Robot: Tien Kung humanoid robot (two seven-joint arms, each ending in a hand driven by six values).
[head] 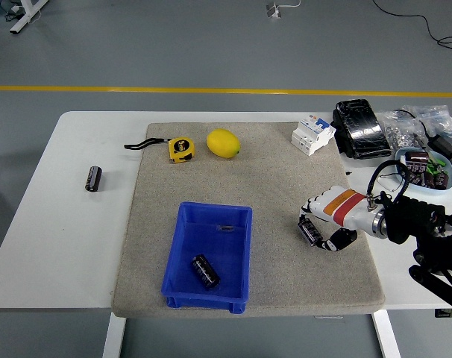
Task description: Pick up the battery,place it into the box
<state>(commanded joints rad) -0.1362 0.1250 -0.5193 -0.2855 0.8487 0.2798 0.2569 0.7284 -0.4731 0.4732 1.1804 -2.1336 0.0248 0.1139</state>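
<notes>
Robot hand (324,224) grips battery (310,230) | box (209,258) well left

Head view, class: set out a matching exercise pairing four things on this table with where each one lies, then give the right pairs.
Things:
1. lemon
2. tape measure
3. battery in the right hand
4. second battery

Places:
A. inside the blue box
B. between the right hand's fingers, at the mat's right side
C. far edge of the mat, left of the lemon
D. far part of the mat, right of the tape measure

Pairs: 1-D, 2-C, 3-B, 4-A
</notes>
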